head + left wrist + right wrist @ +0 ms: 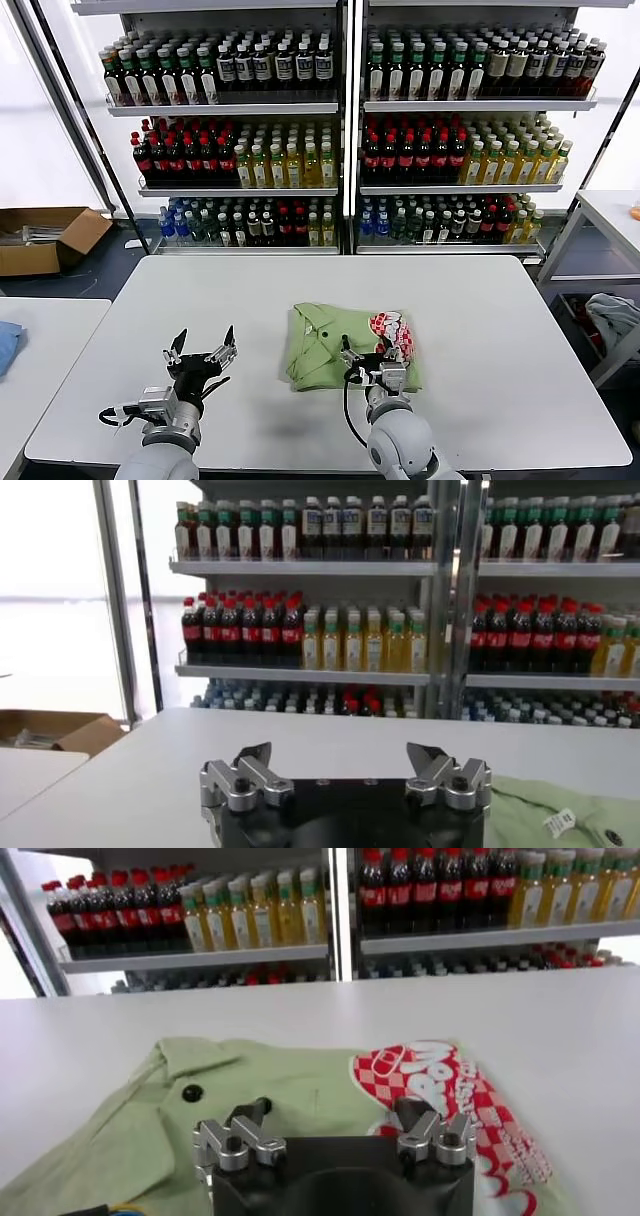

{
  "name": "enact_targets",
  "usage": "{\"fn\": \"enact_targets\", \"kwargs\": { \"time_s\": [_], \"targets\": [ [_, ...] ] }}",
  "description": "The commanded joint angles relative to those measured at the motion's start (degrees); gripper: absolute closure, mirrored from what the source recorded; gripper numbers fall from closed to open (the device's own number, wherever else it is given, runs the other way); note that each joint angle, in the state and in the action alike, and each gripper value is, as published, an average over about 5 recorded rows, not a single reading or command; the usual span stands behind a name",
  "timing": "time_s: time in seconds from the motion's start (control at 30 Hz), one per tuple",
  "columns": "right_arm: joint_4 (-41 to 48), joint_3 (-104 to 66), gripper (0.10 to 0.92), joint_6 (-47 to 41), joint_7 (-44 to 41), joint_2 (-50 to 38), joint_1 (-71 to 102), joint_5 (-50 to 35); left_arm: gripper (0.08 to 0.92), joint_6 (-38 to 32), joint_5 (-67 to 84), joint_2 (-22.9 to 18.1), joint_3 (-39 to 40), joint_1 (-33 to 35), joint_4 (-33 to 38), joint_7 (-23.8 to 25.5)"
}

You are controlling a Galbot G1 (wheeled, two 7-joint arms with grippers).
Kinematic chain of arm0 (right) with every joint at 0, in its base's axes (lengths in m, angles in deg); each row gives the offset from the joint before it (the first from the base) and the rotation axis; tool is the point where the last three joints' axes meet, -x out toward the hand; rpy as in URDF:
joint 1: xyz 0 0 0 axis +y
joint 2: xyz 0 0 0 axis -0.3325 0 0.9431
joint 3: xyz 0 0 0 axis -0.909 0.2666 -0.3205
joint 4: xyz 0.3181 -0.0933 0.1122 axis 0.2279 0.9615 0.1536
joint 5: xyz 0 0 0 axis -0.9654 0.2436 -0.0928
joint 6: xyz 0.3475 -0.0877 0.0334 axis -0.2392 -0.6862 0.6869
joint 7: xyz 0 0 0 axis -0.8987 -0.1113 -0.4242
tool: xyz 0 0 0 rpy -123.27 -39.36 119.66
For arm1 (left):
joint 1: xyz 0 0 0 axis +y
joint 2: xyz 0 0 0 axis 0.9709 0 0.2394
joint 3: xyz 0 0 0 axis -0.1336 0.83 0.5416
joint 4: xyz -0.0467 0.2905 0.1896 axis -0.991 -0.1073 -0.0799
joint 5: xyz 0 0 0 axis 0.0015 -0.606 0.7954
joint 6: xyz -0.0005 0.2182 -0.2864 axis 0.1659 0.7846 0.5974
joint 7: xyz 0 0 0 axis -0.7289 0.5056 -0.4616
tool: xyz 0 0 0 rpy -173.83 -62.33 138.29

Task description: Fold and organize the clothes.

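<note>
Shelves of bottles point(250, 110) stand behind a white table point(500, 330). On the table's middle lies a folded green polo shirt point(325, 345), collar and red-and-white graphic facing up. The right gripper point(372, 358) hovers over the shirt's near edge, jaws spread wide, holding nothing. The left gripper point(203, 352) is raised over bare tabletop well left of the shirt, fingers wide apart and empty.

Grey arms, black-and-silver pincers, black cables.
</note>
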Motion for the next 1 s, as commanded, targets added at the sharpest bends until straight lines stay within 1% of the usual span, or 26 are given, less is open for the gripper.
{"fn": "enact_targets", "kwargs": {
  "time_s": [0.03, 0.17, 0.27, 0.43, 0.53, 0.67, 0.77, 0.87, 1.0],
  "targets": [
    [2.8, 0.8, 0.203, -1.1, 1.2, 1.2, -0.7, -2.4, 0.177, 0.0, -0.1, 0.1, -0.1, 0.3, 0.0, 0.1],
    [1.3, 0.4, 0.203, -0.8, 1.2, 1.3, -0.4, -2.4, 0.177, 0.0, -0.2, 0.1, -0.1, 0.4, 0.2, 0.1],
    [-1.5, -0.2, 0.203, 0.5, 0.5, 1.0, 0.3, -0.4, 0.177, -0.5, -0.2, -0.1, -0.2, 0.6, 0.4, 0.2],
    [-10.0, -1.9, 0.203, 3.9, -2.7, -2.3, 2.0, 11.2, 0.177, -2.8, -0.3, -1.0, -0.4, 0.9, 1.2, 0.2],
    [-15.1, -4.4, 0.203, 3.2, -3.3, -6.5, 4.2, 14.8, 0.177, -4.3, -0.1, -1.5, -1.0, 1.1, 1.7, 0.2],
    [-18.8, -10.8, 0.203, 2.8, -4.2, -12.3, 10.4, 15.1, 0.177, -7.1, 0.5, -2.4, -1.9, 1.3, 1.8, 0.1],
    [-19.3, -17.4, 0.203, 5.6, -5.1, -14.6, 17.0, 13.0, 0.177, -8.6, 0.7, -3.3, -2.1, 1.0, 1.3, 0.2],
    [-18.9, -22.0, 0.203, 8.4, -5.1, -14.7, 21.7, 9.8, 0.177, -9.9, 0.6, -4.0, -2.4, 0.2, 0.1, 0.6],
    [-18.0, -23.2, 0.203, 9.5, -4.7, -12.7, 23.1, 8.1, 0.177, -10.2, -1.9, -4.4, -3.2, 0.2, -0.2, 3.4]
  ]
}}
